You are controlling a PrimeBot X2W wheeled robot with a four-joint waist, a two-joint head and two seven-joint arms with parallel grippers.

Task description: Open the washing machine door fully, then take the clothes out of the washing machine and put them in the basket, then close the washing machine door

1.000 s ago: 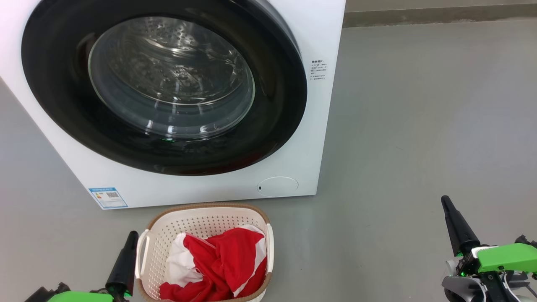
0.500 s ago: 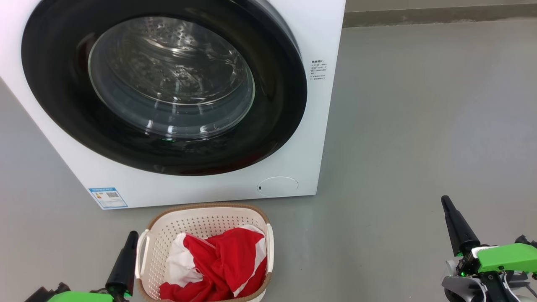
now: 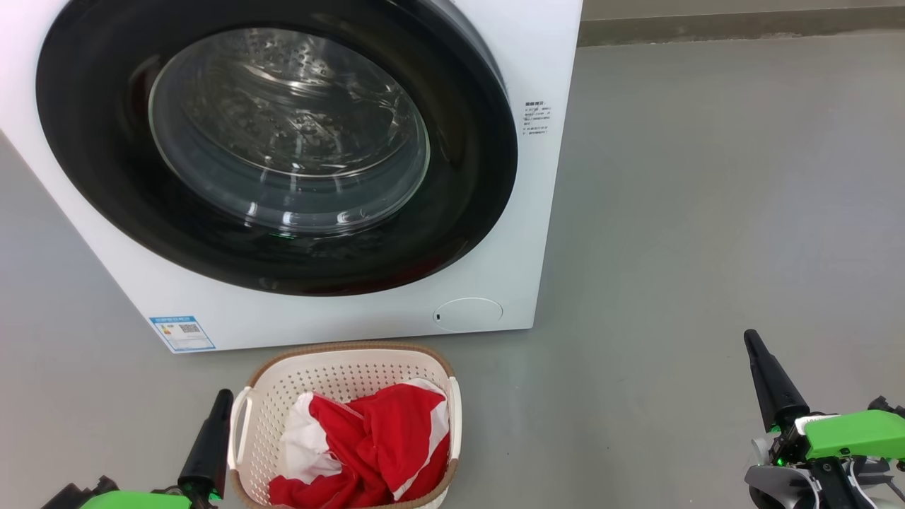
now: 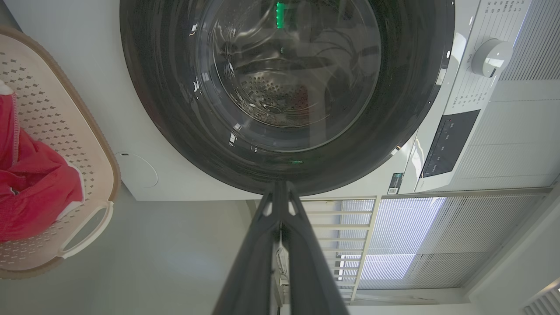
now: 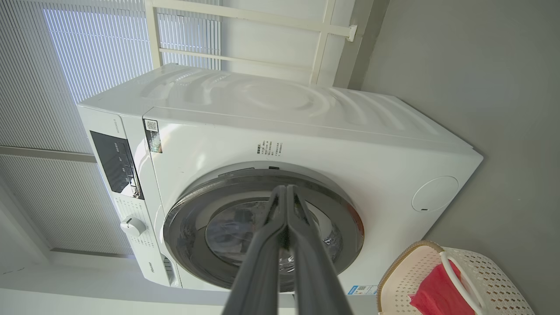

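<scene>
door: the washing machine door [image 3: 276,141] is seen shut flat against the front of the washing machine [image 3: 339,322], with the steel drum visible through the glass.
clothes: the red and white clothes [image 3: 375,438] are heaped in the basket [image 3: 346,350], which is parked on the floor just in front of the machine.
open room: a wide stretch of grey floor [image 3: 693,233] is seen to the right of the machine and basket.
left gripper [image 3: 223,397]: fingers pressed together on nothing, just beside the basket's left handle.
right gripper [image 3: 751,341]: clenched empty too, well apart over the floor on the right.
writing: a blue label [image 3: 182,334] with a qr code and a small print sticker [image 3: 537,116] are spotted, both too small to be read.
added by the wrist views: a white dial [image 4: 491,57], a dark control panel [image 4: 448,142] and blinds [image 5: 65,43] behind the machine.
</scene>
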